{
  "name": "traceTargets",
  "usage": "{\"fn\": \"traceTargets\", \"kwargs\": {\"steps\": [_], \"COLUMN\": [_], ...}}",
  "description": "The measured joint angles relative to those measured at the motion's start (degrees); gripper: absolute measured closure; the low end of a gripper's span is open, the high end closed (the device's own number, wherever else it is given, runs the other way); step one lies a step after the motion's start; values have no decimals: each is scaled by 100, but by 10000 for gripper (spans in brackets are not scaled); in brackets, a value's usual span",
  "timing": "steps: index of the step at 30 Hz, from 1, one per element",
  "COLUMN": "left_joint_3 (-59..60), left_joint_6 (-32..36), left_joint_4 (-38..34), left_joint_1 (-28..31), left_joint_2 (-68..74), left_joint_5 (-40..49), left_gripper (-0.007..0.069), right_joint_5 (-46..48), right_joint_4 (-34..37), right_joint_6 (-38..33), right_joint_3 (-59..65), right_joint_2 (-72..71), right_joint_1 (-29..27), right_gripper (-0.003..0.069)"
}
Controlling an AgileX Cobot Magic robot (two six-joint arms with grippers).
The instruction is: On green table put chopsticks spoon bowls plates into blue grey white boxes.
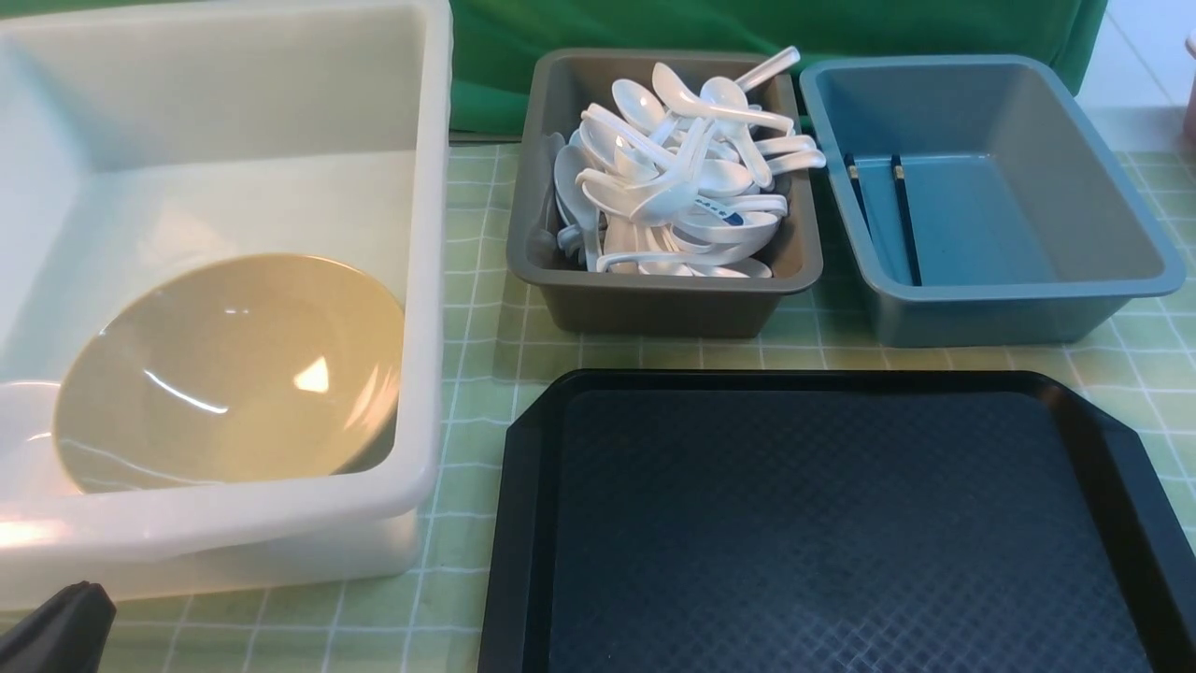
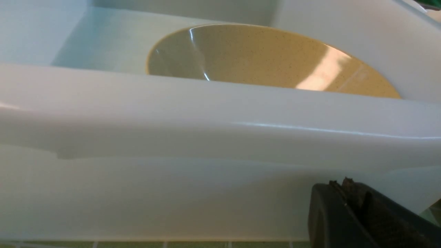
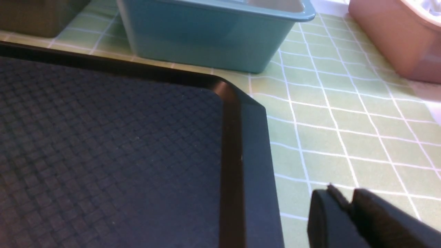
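Note:
A beige bowl [image 1: 234,374] lies tilted inside the white box [image 1: 430,234] on the left; the left wrist view shows the same bowl [image 2: 268,58] behind the box's near wall [image 2: 206,117]. The grey box [image 1: 551,187] holds a heap of white spoons [image 1: 682,178]. Two dark chopsticks [image 1: 904,220] lie in the blue box [image 1: 1028,121]. My left gripper [image 2: 340,182] is shut and empty, low outside the white box's near wall, and it shows as a dark tip [image 1: 56,626] in the front view. My right gripper [image 3: 344,194] is slightly open and empty over the green cloth beside the tray's corner.
A black tray [image 1: 822,523] with nothing on it fills the near middle and right. A pink container [image 3: 389,38] stands on the cloth beyond the blue box [image 3: 213,34]. A pale translucent dish [image 1: 23,430] sits at the white box's near left corner.

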Motion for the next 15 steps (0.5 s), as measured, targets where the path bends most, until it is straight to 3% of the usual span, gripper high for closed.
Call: {"fn": "traceTargets", "kwargs": {"steps": [15], "left_joint_3": [0], "left_joint_6": [0], "left_joint_4": [0], "left_joint_1": [0], "left_joint_2": [0], "left_joint_5": [0], "left_gripper": [626], "right_joint_5": [-1], "right_joint_4": [0], "right_joint_6": [0], "right_joint_3": [0], "right_joint_2": [0], "right_joint_1": [0], "right_gripper": [552]}}
